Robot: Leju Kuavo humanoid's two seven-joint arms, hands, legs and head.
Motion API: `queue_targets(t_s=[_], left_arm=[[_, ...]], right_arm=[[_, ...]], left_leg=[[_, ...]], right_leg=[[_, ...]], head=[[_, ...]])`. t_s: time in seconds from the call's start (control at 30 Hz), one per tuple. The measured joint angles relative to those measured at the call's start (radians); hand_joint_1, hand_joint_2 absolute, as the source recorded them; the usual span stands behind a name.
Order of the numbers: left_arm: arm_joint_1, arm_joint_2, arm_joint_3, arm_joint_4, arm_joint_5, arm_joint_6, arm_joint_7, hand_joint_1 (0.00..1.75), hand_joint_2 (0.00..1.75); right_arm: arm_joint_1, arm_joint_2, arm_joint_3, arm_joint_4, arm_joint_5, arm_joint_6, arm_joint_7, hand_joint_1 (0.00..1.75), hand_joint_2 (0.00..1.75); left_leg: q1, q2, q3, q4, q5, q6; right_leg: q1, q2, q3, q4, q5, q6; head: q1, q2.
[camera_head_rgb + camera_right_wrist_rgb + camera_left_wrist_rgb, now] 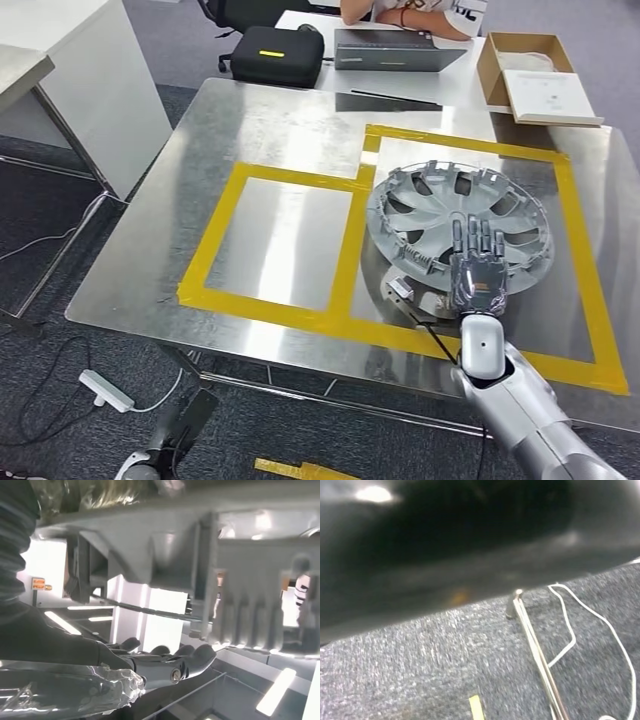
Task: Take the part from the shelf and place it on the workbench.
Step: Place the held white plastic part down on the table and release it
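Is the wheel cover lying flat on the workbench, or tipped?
Tipped: the wheel cover has its near edge raised, the right hand at that rim, over the workbench.

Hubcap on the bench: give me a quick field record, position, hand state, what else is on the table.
part: silver hubcap, inner side up, tilted
location: on the steel workbench, inside the larger yellow tape outline
right hand: on the hubcap's near rim, fingers over the rim; grip not clear
left hand: off the hubcap, low by the bench's front edge
smaller tape outline: nothing in it
beyond the bench: black case, laptop, open cardboard box, a person's arm
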Motion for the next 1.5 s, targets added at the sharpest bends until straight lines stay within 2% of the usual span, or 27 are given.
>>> queue_targets(t_s=[0.07, 0.17, 0.2, 0.23, 0.27, 0.33, 0.4, 0.5, 0.57, 0.67, 0.7, 0.73, 0.77, 0.83, 0.87, 0.93, 1.0, 1.07, 1.1, 1.17, 1.2, 1.23, 1.27, 1.3, 1.37, 1.43, 1.5], left_arm=[[-0.001, 0.0, 0.0, 0.0, 0.004, 0.001, 0.0, 0.0, 0.0], [0.002, 0.0, 0.0, 0.0, 0.01, 0.003, 0.0, 0.0, 0.0], [0.004, 0.0, 0.0, 0.0, 0.013, 0.004, 0.0, 0.0, 0.0], [0.006, 0.0, 0.0, 0.0, 0.016, 0.004, 0.0, 0.0, 0.0], [0.007, 0.0, 0.0, 0.0, 0.019, 0.005, 0.0, 0.0, 0.0], [0.008, 0.0, 0.0, 0.0, 0.024, 0.007, 0.0, 0.0, 0.0], [0.01, 0.0, 0.001, 0.0, 0.031, 0.01, -0.001, 0.0, 0.0], [0.018, 0.001, 0.001, 0.0, 0.039, 0.012, -0.004, 0.0, 0.0], [0.021, 0.002, 0.001, 0.0, 0.041, 0.014, -0.007, 0.0, 0.0], [0.023, 0.005, 0.001, 0.0, 0.043, 0.015, -0.009, 0.0, 0.0], [0.025, 0.006, 0.001, 0.0, 0.045, 0.015, -0.01, 0.0, 0.0], [0.026, 0.007, 0.001, 0.0, 0.047, 0.016, -0.01, 0.0, 0.0], [0.026, 0.008, 0.001, 0.0, 0.049, 0.016, -0.01, 0.0, 0.0], [0.026, 0.01, 0.002, 0.0, 0.054, 0.019, -0.01, 0.0, 0.0], [0.026, 0.011, 0.003, 0.0, 0.056, 0.019, -0.011, 0.0, 0.0], [0.028, 0.012, 0.004, 0.0, 0.059, 0.02, -0.013, 0.0, 0.0], [0.033, 0.013, 0.007, 0.0, 0.062, 0.02, -0.014, 0.0, 0.0], [0.038, 0.015, 0.013, 0.0, 0.067, 0.021, -0.016, 0.0, 0.0], [0.039, 0.016, 0.017, 0.0, 0.069, 0.021, -0.017, 0.0, 0.0], [0.042, 0.018, 0.024, 0.0, 0.07, 0.023, -0.018, 0.0, 0.0], [0.044, 0.018, 0.026, 0.001, 0.07, 0.023, -0.018, 0.0, 0.0], [0.045, 0.018, 0.028, 0.001, 0.07, 0.024, -0.018, 0.0, 0.0], [0.046, 0.018, 0.029, 0.001, 0.07, 0.024, -0.019, 0.0, 0.0], [0.047, 0.018, 0.03, 0.001, 0.07, 0.025, -0.02, 0.0, 0.0], [0.047, 0.018, 0.033, 0.001, 0.07, 0.026, -0.022, 0.0, 0.0], [0.047, 0.019, 0.035, 0.001, 0.07, 0.027, -0.023, 0.0, 0.0], [0.049, 0.019, 0.037, 0.001, 0.069, 0.027, -0.024, 0.0, 0.0]], right_arm=[[0.003, -0.006, -0.011, -0.01, 0.0, 0.0, -0.005, 0.0, 0.0], [0.02, -0.019, -0.041, -0.034, 0.0, 0.008, -0.028, 0.0, 0.0], [0.03, -0.025, -0.053, -0.046, 0.0, 0.014, -0.038, 0.0, 0.0], [0.04, -0.031, -0.067, -0.061, 0.0, 0.023, -0.05, 0.0, 0.0], [0.049, -0.037, -0.081, -0.078, 0.0, 0.036, -0.063, 0.0, 0.0], [0.063, -0.052, -0.108, -0.12, 0.0, 0.063, -0.09, 0.0, 0.0], [0.076, -0.065, -0.131, -0.163, -0.001, 0.089, -0.113, 0.0, 0.0], [0.101, -0.092, -0.151, -0.235, -0.021, 0.166, -0.164, 0.0, 0.0], [0.112, -0.115, -0.156, -0.286, -0.038, 0.213, -0.195, 0.0, 0.0], [0.117, -0.136, -0.163, -0.334, -0.05, 0.242, -0.211, 0.0, 0.0], [0.118, -0.142, -0.164, -0.344, -0.057, 0.259, -0.218, 0.0, 0.0], [0.119, -0.148, -0.164, -0.353, -0.067, 0.283, -0.226, 0.0, 0.0], [0.119, -0.155, -0.164, -0.363, -0.082, 0.316, -0.234, 0.0, 0.0], [0.117, -0.172, -0.162, -0.39, -0.124, 0.396, -0.251, 0.0, 0.0], [0.114, -0.184, -0.161, -0.405, -0.15, 0.441, -0.258, 0.0, 0.0], [0.105, -0.215, -0.156, -0.436, -0.215, 0.532, -0.274, 0.0, 0.0], [0.097, -0.259, -0.148, -0.474, -0.299, 0.624, -0.287, 0.0, 0.0], [0.092, -0.313, -0.138, -0.521, -0.385, 0.699, -0.293, 0.0, 0.0], [0.089, -0.341, -0.133, -0.544, -0.421, 0.729, -0.293, 0.0, 0.0], [0.082, -0.39, -0.121, -0.585, -0.475, 0.776, -0.292, 0.0, 0.0], [0.08, -0.412, -0.113, -0.603, -0.496, 0.797, -0.292, 0.0, 0.0], [0.078, -0.433, -0.103, -0.622, -0.513, 0.816, -0.293, 0.0, 0.0], [0.075, -0.454, -0.093, -0.64, -0.529, 0.835, -0.298, 0.0, 0.0], [0.068, -0.476, -0.082, -0.658, -0.543, 0.853, -0.304, 0.0, 0.0], [0.042, -0.518, -0.055, -0.69, -0.575, 0.888, -0.315, 0.0, 0.0], [0.014, -0.559, -0.018, -0.719, -0.609, 0.916, -0.319, 0.0, 0.0], [-0.002, -0.597, 0.021, -0.744, -0.637, 0.934, -0.319, 0.0, 0.0]], left_leg=[[0.002, 0.0, 0.002, -0.006, 0.004, 0.015], [0.001, 0.0, 0.003, -0.007, 0.003, 0.025], [-0.001, -0.001, 0.004, -0.007, 0.003, 0.025], [-0.002, -0.002, 0.004, -0.007, 0.002, 0.025], [-0.003, -0.003, 0.006, -0.006, 0.002, 0.025], [-0.006, -0.004, 0.008, -0.006, 0.0, 0.023], [-0.009, -0.004, 0.005, -0.005, 0.0, 0.017], [-0.009, -0.003, 0.002, -0.004, -0.001, 0.003], [-0.008, -0.002, -0.01, 0.028, -0.028, -0.008], [-0.003, 0.0, -0.085, 0.201, -0.118, -0.021], [-0.002, 0.0, -0.108, 0.252, -0.135, -0.023], [-0.002, 0.0, -0.116, 0.272, -0.132, -0.024], [-0.002, 0.0, -0.106, 0.251, -0.109, -0.023], [-0.002, 0.0, -0.048, 0.129, -0.04, -0.016], [-0.003, 0.0, -0.018, 0.068, -0.017, -0.012], [-0.006, 0.0, 0.008, 0.006, -0.006, -0.004], [-0.007, 0.0, 0.008, -0.001, -0.008, 0.007], [-0.005, -0.002, 0.009, -0.007, -0.004, 0.019], [-0.004, -0.002, 0.01, -0.009, -0.002, 0.024], [-0.005, -0.002, 0.01, -0.01, -0.003, 0.03], [-0.006, -0.002, 0.01, -0.01, -0.004, 0.031], [-0.006, -0.003, 0.011, -0.009, -0.004, 0.032], [-0.006, -0.003, 0.012, -0.009, -0.005, 0.033], [-0.006, -0.004, 0.014, -0.009, -0.006, 0.032], [-0.009, -0.005, 0.018, -0.008, -0.009, 0.029], [-0.013, -0.005, 0.015, -0.006, -0.009, 0.022], [-0.013, -0.005, 0.013, -0.004, -0.008, 0.013]], right_leg=[[-0.002, -0.001, -0.023, 0.046, -0.032, 0.008], [-0.003, -0.002, -0.117, 0.24, -0.117, 0.013], [-0.003, -0.002, -0.139, 0.282, -0.125, 0.013], [-0.003, -0.002, -0.143, 0.283, -0.112, 0.012], [-0.002, -0.002, -0.127, 0.243, -0.081, 0.008], [0.0, -0.002, -0.058, 0.102, -0.013, -0.001], [0.005, -0.002, -0.012, 0.011, 0.011, -0.009], [0.006, -0.002, -0.005, -0.003, 0.01, -0.017], [0.0, -0.004, -0.002, -0.009, 0.013, -0.027], [-0.002, -0.006, 0.0, -0.011, 0.014, -0.034], [-0.002, -0.006, 0.001, -0.011, 0.014, -0.034], [-0.002, -0.005, 0.001, -0.01, 0.014, -0.034], [-0.002, -0.004, 0.002, -0.009, 0.013, -0.033], [-0.002, -0.002, 0.005, -0.007, 0.01, -0.029], [0.0, -0.002, 0.004, -0.005, 0.008, -0.025], [0.003, -0.003, 0.0, -0.002, 0.007, -0.016], [0.003, -0.005, -0.003, -0.003, 0.008, -0.006], [0.0, -0.006, -0.017, 0.02, -0.013, 0.004], [-0.001, -0.006, -0.037, 0.061, -0.038, 0.007], [-0.002, -0.006, -0.098, 0.194, -0.101, 0.011], [-0.002, -0.006, -0.127, 0.253, -0.12, 0.013], [-0.002, -0.006, -0.142, 0.282, -0.121, 0.013], [-0.002, -0.006, -0.14, 0.271, -0.103, 0.013], [-0.002, -0.006, -0.118, 0.223, -0.068, 0.011], [0.0, -0.007, -0.05, 0.083, -0.003, 0.007], [0.003, -0.007, -0.009, 0.005, 0.014, 0.002], [0.004, -0.007, -0.004, -0.002, 0.009, -0.004]], head=[[0.003, 0.0], [0.005, 0.0], [0.005, 0.0], [0.005, 0.0], [0.005, 0.0], [0.005, 0.0], [0.004, 0.0], [0.003, 0.0], [0.002, 0.0], [0.0, 0.0], [0.001, 0.0], [0.001, 0.0], [0.0, 0.0], [0.0, 0.0], [0.001, 0.0], [0.002, 0.0], [0.002, 0.0], [0.004, 0.0], [0.006, 0.0], [0.01, 0.0], [0.01, 0.0], [0.01, 0.0], [0.01, 0.0], [0.01, 0.0], [0.01, 0.0], [0.009, 0.0], [0.008, 0.0]])
